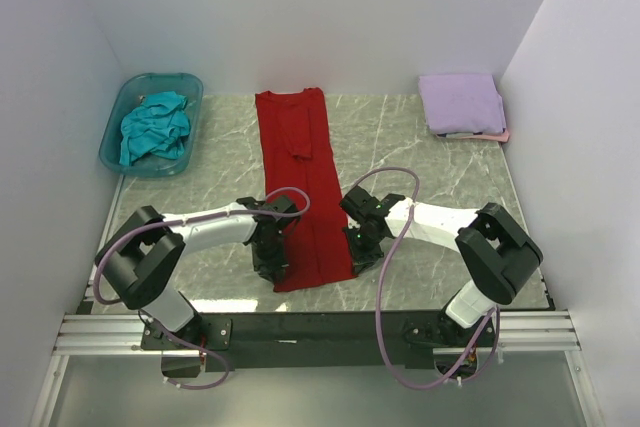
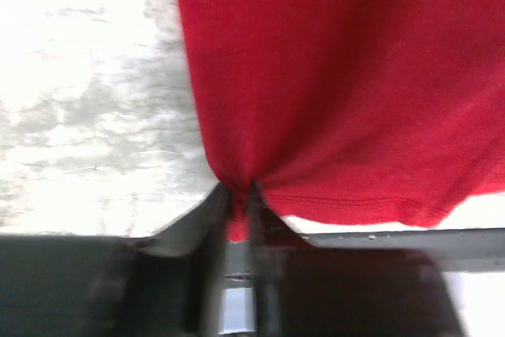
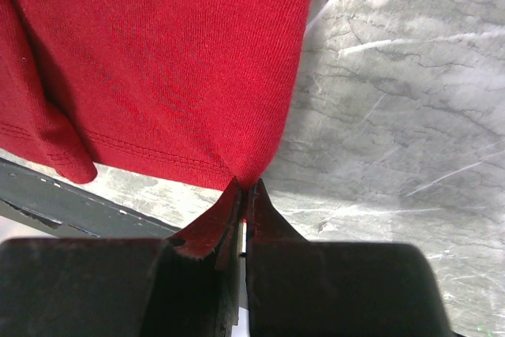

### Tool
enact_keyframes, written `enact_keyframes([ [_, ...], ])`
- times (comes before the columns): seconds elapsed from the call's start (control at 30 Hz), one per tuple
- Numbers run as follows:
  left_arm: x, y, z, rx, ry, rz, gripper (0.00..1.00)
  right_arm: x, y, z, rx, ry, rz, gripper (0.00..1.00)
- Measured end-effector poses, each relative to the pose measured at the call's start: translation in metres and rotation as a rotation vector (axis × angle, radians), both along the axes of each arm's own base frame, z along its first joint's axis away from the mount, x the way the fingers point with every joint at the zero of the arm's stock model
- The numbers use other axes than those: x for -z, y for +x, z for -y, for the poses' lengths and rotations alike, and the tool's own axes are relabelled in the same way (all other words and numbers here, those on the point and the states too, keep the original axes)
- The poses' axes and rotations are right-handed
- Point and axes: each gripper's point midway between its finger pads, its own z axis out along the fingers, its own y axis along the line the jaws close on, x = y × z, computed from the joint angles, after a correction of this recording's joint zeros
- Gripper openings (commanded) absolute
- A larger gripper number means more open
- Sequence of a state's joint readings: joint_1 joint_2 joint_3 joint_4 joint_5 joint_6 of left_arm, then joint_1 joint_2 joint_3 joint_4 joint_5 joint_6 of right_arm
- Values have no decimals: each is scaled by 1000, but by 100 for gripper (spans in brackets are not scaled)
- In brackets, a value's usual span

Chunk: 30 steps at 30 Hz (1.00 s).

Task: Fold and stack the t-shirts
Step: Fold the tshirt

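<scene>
Step in hand: likely an end-over-end fold of the deep red t-shirt [image 1: 300, 177], judging by a grip at each near hem corner.
Cloth position: long narrow strip down the middle of the table [image 1: 450, 197], collar far, hem near, a sleeve tucked on top toward the far end.
Left gripper [image 2: 241, 195]: clamped on the near left hem corner, a nub of red cloth bunched between the fingers.
Right gripper [image 3: 243, 191]: pinched tight on the near right hem corner, only the very edge caught at the tips.
Lift: raise both corners together and level, just high enough to clear the cloth beneath.
Carry: straight toward the far end, with constant spacing between the grips for a taut, square hem.
Landing: hem on or just short of the collar, side edges matched, then release.
Risk: thin hold on the right corner probably slips under a jerk; uneven pace skews the fold.
Other shirts: lavender t-shirt [image 1: 460, 102] folded at far right atop the pale pink t-shirt [image 1: 497, 135]; teal t-shirt [image 1: 155, 127] crumpled in the tub [image 1: 115, 137] at far left.
</scene>
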State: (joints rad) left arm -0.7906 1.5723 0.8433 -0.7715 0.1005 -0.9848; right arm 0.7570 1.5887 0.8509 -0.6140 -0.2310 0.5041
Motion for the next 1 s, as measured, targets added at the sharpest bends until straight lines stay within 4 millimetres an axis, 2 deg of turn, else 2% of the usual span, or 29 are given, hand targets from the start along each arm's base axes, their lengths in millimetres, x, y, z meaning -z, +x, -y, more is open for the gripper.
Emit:
enact_keyframes([
  [0.07, -1, 0, 3, 3, -9, -4, 1, 0, 0, 0, -1, 0, 0, 0],
  [0.27, -4, -7, 6, 30, -10, -2, 1, -8, -9, -1, -33, 8, -7, 0],
  [0.37, -13, -23, 9, 75, -18, 3, 1, -25, -24, -4, -76, 35, 4, 0],
  [0.53, -47, -56, 15, 144, -94, 15, 1, -67, -56, -11, -156, 147, 37, 0],
  [0.63, -63, -54, 12, 123, -143, 32, 1, -80, -54, -3, -138, 149, 65, 0],
  [0.7, -68, -38, 7, 79, -149, 45, 1, -86, -40, 1, -97, 140, 77, 0],
  [0.83, -74, 20, -7, -49, -138, 107, 1, -99, 12, 5, 10, 140, 135, 0],
  [0.93, -84, 67, -15, -99, -140, 188, 1, -110, 53, -3, 34, 152, 197, 0],
  [1.0, -92, 97, -20, -111, -128, 243, 1, -117, 73, -11, 24, 156, 231, 0],
])
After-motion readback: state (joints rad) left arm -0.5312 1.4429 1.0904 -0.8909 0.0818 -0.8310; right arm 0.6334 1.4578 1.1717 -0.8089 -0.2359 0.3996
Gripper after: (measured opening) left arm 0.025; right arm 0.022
